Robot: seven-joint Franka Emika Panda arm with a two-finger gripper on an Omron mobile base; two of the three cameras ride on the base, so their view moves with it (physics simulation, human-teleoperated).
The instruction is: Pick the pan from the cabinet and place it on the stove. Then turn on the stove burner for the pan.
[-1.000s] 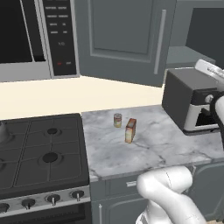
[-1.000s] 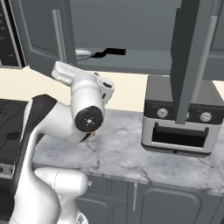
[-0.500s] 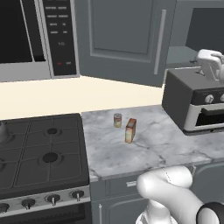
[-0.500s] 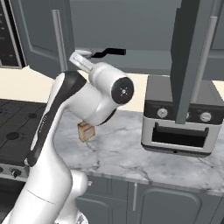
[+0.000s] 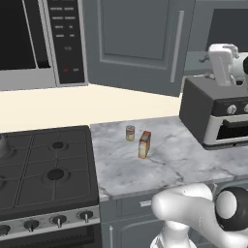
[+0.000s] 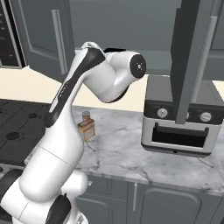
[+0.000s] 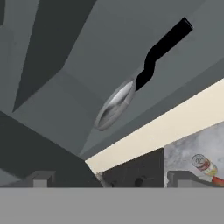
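Two dark fingertips [image 7: 41,178] sit far apart at the bottom of the hand view, so the gripper [image 7: 109,179] is spread wide with nothing in it. Straight ahead of it, the pan [image 7: 114,105] rests on the cabinet [image 7: 65,52] shelf, black handle pointing away up-right. Off to its lower right there's a small can [image 7: 202,164] on the marble counter [image 7: 188,151].

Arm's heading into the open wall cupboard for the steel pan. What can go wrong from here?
1. The shallow steel frying pan lies on the grey cupboard shelf with its black handle pointing away; the open pincer may have to clamp the thin rim and slip.
2. The open grey cupboard door hangs over the dark toaster oven; the arm may clip either.
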